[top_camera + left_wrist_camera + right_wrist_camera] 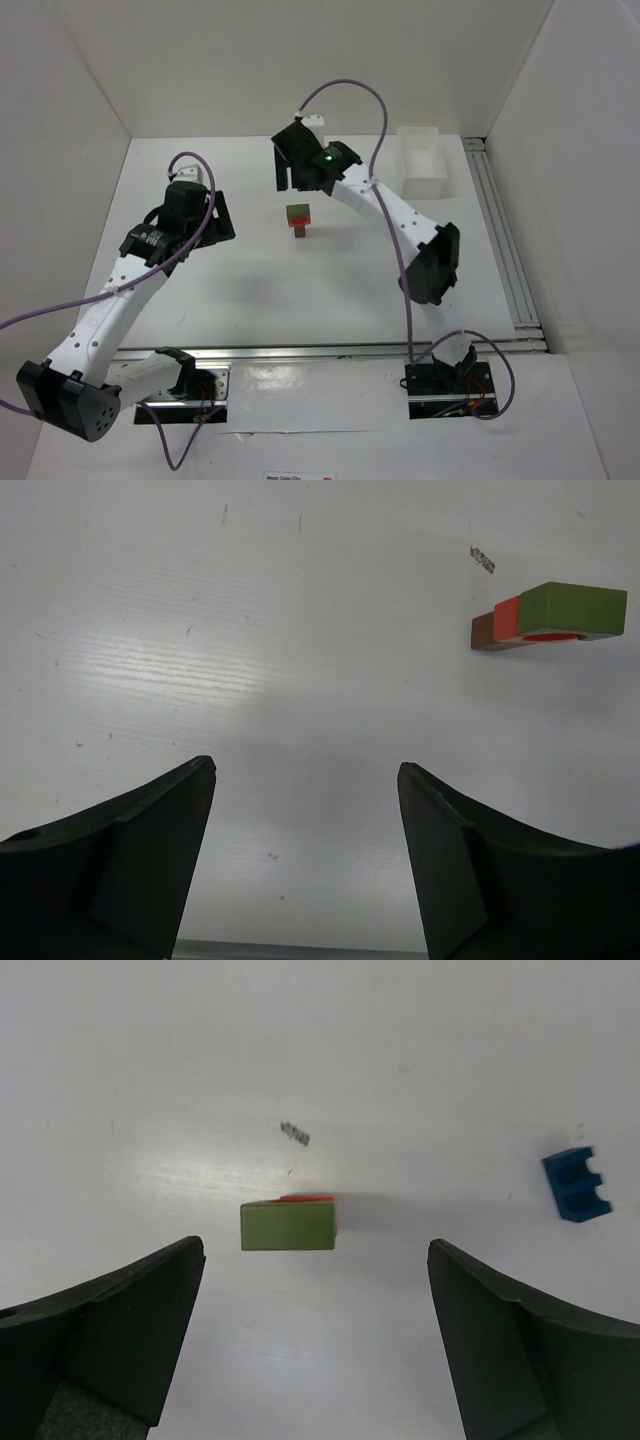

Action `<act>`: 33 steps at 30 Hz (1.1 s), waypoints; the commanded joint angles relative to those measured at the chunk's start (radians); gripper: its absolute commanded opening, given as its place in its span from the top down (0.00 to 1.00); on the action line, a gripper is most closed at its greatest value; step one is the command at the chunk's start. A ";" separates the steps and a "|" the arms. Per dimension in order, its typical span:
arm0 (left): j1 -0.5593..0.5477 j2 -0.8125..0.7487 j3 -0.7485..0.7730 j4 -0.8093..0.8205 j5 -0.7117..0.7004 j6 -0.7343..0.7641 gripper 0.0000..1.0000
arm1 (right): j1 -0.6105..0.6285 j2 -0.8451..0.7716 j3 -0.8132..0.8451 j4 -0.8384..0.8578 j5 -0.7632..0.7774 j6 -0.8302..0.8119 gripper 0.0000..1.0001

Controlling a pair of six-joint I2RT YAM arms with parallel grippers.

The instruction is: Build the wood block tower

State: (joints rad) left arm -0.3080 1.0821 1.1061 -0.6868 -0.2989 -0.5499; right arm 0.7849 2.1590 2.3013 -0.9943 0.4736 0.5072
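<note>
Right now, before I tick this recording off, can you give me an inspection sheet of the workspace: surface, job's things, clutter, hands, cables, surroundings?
Surface: white table, faint scuffs and one small dark mark.
Job's things: tower three high, with brown block at the base, red block in the middle and green block on top. The notched blue block lies on the table, apart from the tower.
Clutter: white bin at the far right.
Hands: left hand open and empty, tower off to its side. Right hand open and empty, tower in view between its fingers.
Cables: purple cables loop along both arms, touching no block.
Surroundings: white walls; metal rail along the table's right edge.
</note>
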 commanded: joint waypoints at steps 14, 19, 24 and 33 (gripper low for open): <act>0.007 -0.040 0.028 -0.016 -0.022 0.008 0.14 | -0.185 -0.499 -0.836 0.355 -0.214 -0.018 0.64; 0.007 -0.040 0.028 -0.034 -0.040 -0.001 0.14 | -0.110 -0.481 -0.924 0.512 -0.230 0.011 0.75; 0.007 -0.050 0.028 -0.043 -0.063 -0.010 0.14 | -0.090 -0.412 -0.915 0.554 -0.248 0.021 0.75; 0.007 -0.030 0.018 -0.034 -0.045 -0.010 0.14 | -0.069 -0.312 -0.832 0.533 -0.257 0.021 0.75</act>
State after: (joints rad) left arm -0.3080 1.0569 1.1061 -0.7338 -0.3382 -0.5533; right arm 0.7017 1.8381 1.4090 -0.4999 0.2188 0.5201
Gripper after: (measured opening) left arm 0.863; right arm 0.255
